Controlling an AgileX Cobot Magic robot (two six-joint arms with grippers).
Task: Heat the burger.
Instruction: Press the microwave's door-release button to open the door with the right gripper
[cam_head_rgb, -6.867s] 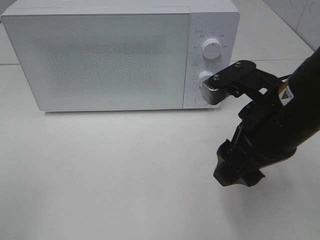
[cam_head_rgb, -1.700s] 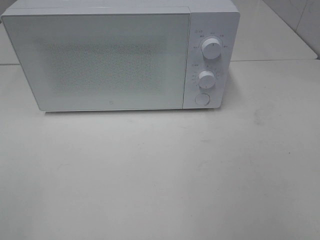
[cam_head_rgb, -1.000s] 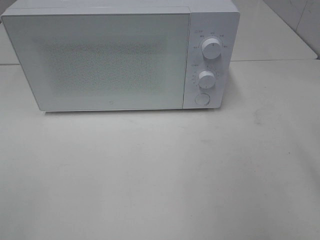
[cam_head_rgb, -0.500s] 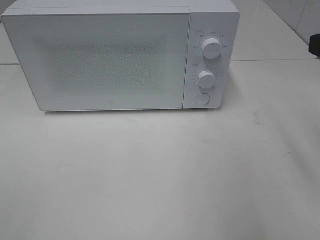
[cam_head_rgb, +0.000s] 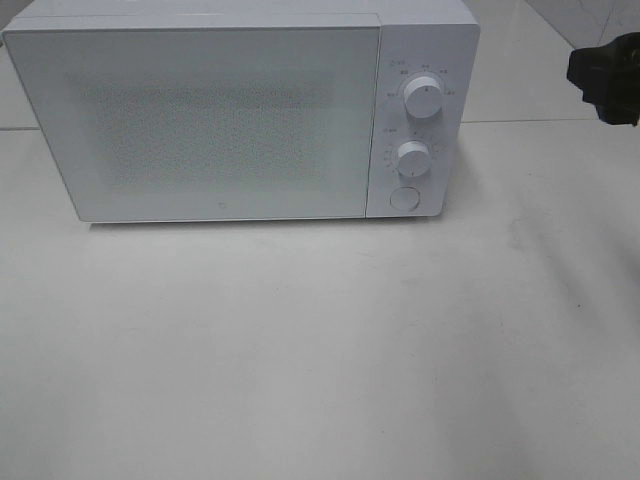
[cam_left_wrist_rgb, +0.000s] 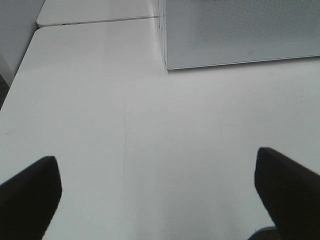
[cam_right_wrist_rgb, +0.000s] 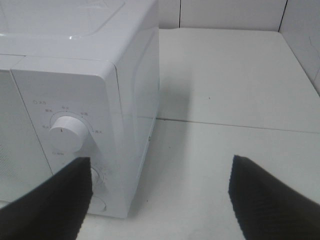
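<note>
The burger is out of view in every frame. A white microwave (cam_head_rgb: 200, 120) stands at the back of the table with its door shut; its frosted window shows nothing inside. My left gripper (cam_left_wrist_rgb: 157, 200) is open over bare table in front of the microwave's corner (cam_left_wrist_rgb: 240, 30), with nothing between its fingers (cam_left_wrist_rgb: 27, 195). My right gripper (cam_right_wrist_rgb: 160, 200) is open too and empty, level with the microwave's control panel (cam_right_wrist_rgb: 67, 132) and to its right. In the exterior high view a dark part of the right arm (cam_head_rgb: 608, 78) shows at the right edge.
The control panel carries an upper knob (cam_head_rgb: 425, 100), a lower knob (cam_head_rgb: 413, 158) and a round button (cam_head_rgb: 403, 198). The white table (cam_head_rgb: 320, 340) spreads in front. A tiled wall (cam_right_wrist_rgb: 230, 12) rises behind, and a table seam runs right of the microwave.
The right arm, barely in the exterior high view a second ago, has come further in from the right edge and moved leftward toward the microwave. The microwave and left gripper look unchanged.
</note>
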